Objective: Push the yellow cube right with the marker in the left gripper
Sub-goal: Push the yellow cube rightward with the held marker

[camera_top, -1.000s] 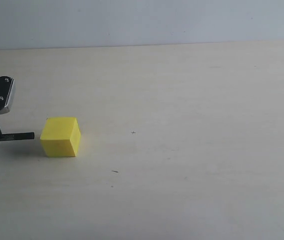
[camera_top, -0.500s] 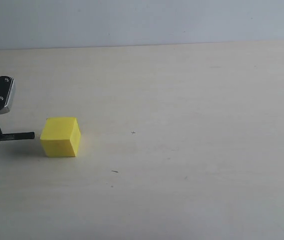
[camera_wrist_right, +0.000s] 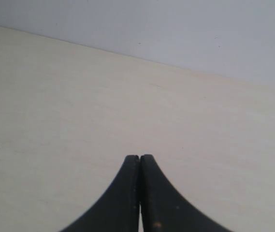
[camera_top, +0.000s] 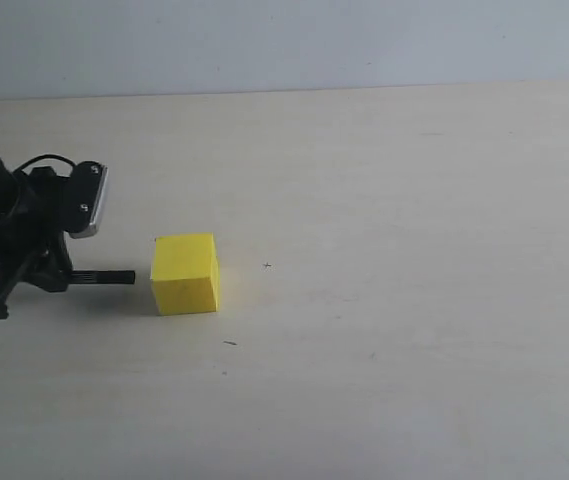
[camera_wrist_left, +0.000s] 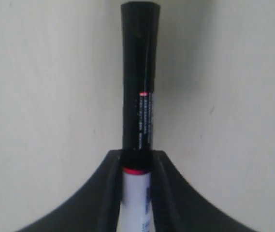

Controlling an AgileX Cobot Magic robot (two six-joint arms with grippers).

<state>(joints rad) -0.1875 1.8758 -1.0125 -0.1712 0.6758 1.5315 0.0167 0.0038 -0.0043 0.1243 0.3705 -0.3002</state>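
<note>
Fingers (camera_wrist_left: 107, 193) of left end effector (camera_wrist_left: 137, 162) pinch marker (camera_wrist_left: 138, 96) across the end of its black section. The clamp sits just past a red ring where the black cap section begins. The cap section sticks straight out past the fingertips and carries small white print and a tiny red mark. It lies low over the pale worktop (camera_top: 414, 300) and throws a soft shadow to one side.

In the exterior view the left arm comes in from the left edge, black, with a silver-edged camera block (camera_top: 90, 199) on top and a black cable (camera_top: 39, 160) looping behind it. The marker lies roughly level there, its black end pointing right at the yellow cube (camera_top: 185, 273). A thin strip of worktop shows between the marker end and the cube's left face, so they look just apart, not touching.

The cube sits flat on the worktop, left of centre in the exterior view and immediately right of the marker. Its top, front face and a narrow right face are visible. Two small dark specks mark the worktop to the right of the cube, one (camera_top: 267, 266) about level with it, one (camera_top: 230, 343) nearer the camera.

The right end effector (camera_wrist_right: 139, 159) has its fingers pressed together with nothing between them. It is above bare worktop, with a grey-white wall (camera_wrist_right: 176, 29) behind.
</note>
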